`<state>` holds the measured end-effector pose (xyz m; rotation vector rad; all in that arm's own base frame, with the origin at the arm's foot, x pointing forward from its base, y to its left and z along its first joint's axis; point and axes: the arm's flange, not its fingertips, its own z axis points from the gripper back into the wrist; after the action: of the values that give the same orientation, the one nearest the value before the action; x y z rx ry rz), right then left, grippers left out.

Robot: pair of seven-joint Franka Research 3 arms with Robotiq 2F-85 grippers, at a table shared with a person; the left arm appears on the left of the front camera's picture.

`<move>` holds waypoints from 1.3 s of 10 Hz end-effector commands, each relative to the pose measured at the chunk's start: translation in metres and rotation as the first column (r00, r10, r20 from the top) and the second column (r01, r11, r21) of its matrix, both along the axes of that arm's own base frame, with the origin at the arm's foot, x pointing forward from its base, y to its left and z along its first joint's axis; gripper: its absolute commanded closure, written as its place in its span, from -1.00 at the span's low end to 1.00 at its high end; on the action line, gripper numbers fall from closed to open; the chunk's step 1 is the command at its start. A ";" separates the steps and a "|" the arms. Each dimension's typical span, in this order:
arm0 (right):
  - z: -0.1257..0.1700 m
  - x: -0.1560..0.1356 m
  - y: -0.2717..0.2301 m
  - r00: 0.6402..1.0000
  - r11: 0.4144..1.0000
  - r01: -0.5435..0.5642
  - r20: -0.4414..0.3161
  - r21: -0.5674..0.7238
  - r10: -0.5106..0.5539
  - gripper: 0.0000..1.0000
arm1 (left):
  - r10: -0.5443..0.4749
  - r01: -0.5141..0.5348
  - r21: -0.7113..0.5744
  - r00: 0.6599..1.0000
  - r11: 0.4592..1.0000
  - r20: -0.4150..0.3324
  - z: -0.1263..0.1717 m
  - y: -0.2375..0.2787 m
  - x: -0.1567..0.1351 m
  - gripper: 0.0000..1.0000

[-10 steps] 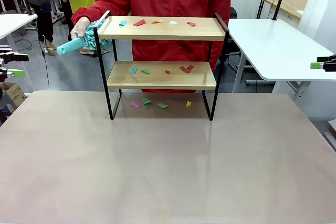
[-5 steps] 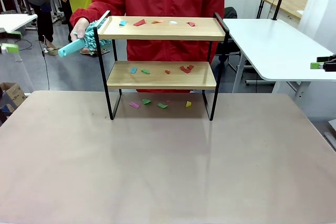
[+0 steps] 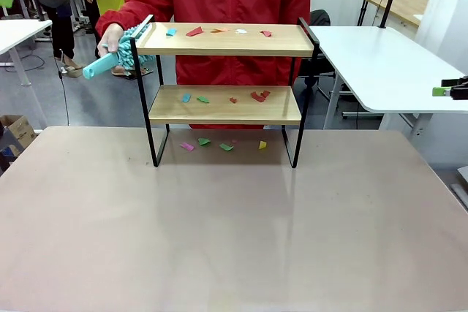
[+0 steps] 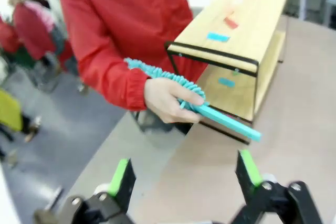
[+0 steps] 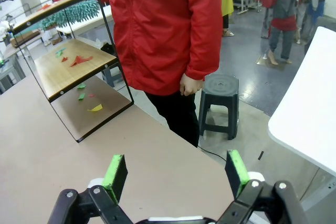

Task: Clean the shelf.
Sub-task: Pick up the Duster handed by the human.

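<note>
I see my left gripper [image 4: 185, 170] and right gripper [image 5: 176, 172] spread wide, empty. A person's hand [image 3: 111, 36] holds a fluffy teal duster [image 3: 123, 52] at the left end of the two-tier black-framed wooden shelf [image 3: 289, 42].

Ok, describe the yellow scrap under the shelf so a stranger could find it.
Find the two-tier wooden shelf at the far side of the table. Under its lower board, coloured scraps lie on the table between the black legs. The yellow scrap is the rightmost, the only yellow one beside pink and green pieces.
</note>
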<state>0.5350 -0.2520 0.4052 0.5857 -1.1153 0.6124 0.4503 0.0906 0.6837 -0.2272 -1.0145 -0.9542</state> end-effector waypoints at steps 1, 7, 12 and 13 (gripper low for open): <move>0.001 -0.001 0.002 1.000 1.000 -0.003 0.001 -0.002 0.003 -1.00 | 0.182 -0.177 0.045 0.975 0.983 -0.129 0.009 -0.046 -0.013 -1.00; 0.001 -0.001 0.002 1.000 1.000 -0.003 0.001 -0.002 0.003 -1.00 | 0.622 -0.537 0.321 0.718 0.780 -0.312 -0.004 -0.185 -0.025 -1.00; 0.001 -0.001 0.002 1.000 1.000 -0.003 0.001 -0.002 0.003 -1.00 | 0.594 -0.493 0.344 0.736 0.799 -0.326 -0.022 -0.207 -0.028 -1.00; 0.001 -0.001 0.002 1.000 1.000 -0.003 0.001 -0.002 0.003 -1.00 | 0.594 -0.493 0.344 0.736 0.799 -0.326 -0.022 -0.207 -0.028 -1.00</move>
<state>0.5353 -0.2513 0.4051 0.5868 -1.1151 0.6134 0.4243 -0.1199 0.6580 0.0510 -0.4953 -0.4568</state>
